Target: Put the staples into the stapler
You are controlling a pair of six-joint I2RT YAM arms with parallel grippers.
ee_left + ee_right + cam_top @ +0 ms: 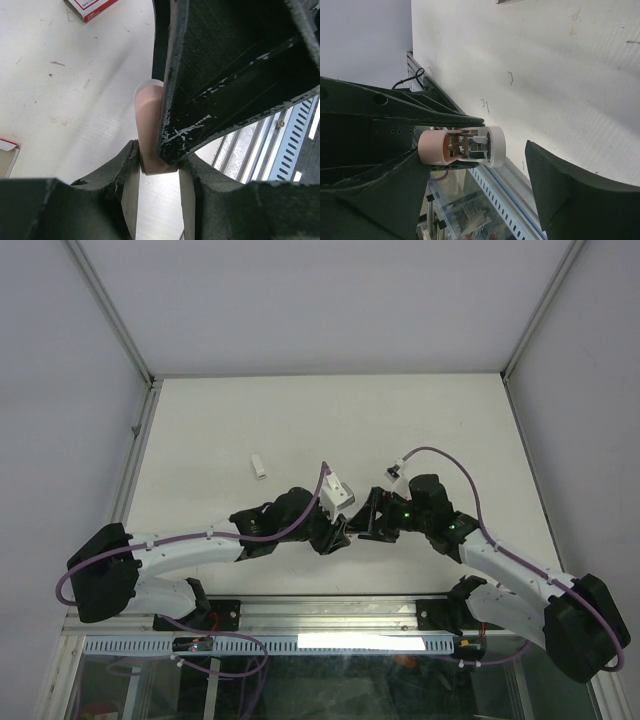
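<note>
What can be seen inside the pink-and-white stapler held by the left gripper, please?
Through the open side of the stapler, shiny metal parts show between its pink and white ends. The shell covers the rest, so whether it is loaded cannot be told.

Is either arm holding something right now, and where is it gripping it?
The left fingers clamp the pink-and-white stapler by its pink end. The right fingers stand open, holding nothing.

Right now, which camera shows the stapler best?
The right wrist view: the pink-and-white stapler appears nearly whole, metal inside visible. The left wrist shows only its pink end; from the top, the left gripper and right gripper hide it.
</note>
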